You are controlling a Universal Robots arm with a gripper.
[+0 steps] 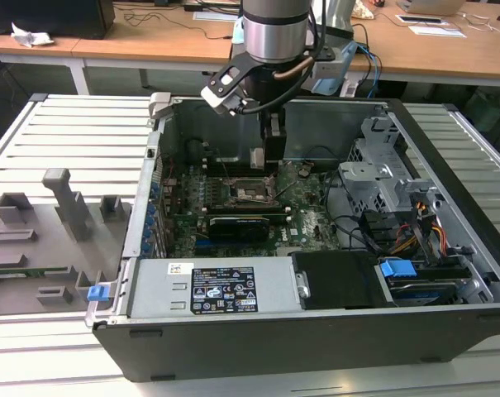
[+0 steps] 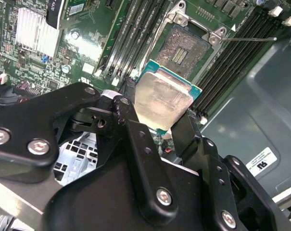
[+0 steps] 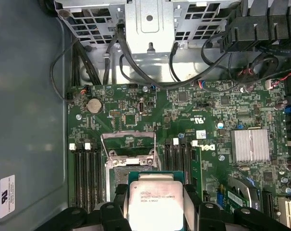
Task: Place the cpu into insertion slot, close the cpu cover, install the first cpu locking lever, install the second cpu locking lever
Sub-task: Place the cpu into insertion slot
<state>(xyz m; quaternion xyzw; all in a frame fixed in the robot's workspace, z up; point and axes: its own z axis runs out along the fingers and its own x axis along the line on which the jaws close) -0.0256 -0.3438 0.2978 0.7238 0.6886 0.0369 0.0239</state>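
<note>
Silvery and flat, the cpu [image 2: 162, 98] sits clamped by its opposite edges between the jaws, hovering above the open insertion slot [image 2: 183, 48]; it looks light, stiff, and fragile underneath, so edge-holding seems right

Open black computer case [image 1: 274, 339] sits on a slatted table [image 1: 84, 124]. Inside are a green motherboard [image 3: 203, 103], silver finned heatsink [image 3: 250, 145], coin battery [image 3: 93, 105], black memory slots [image 3: 85, 178] and a long black card [image 1: 241, 223]. Silver power supply [image 1: 150, 285] runs along the near wall. Metal drive cage [image 1: 382, 178] has black cables [image 3: 135, 72] running beside it. Grey fixture plate [image 1: 35, 248] lies outside the case, at the exterior view's left. Wooden desks [image 1: 150, 41] stand behind.
</note>
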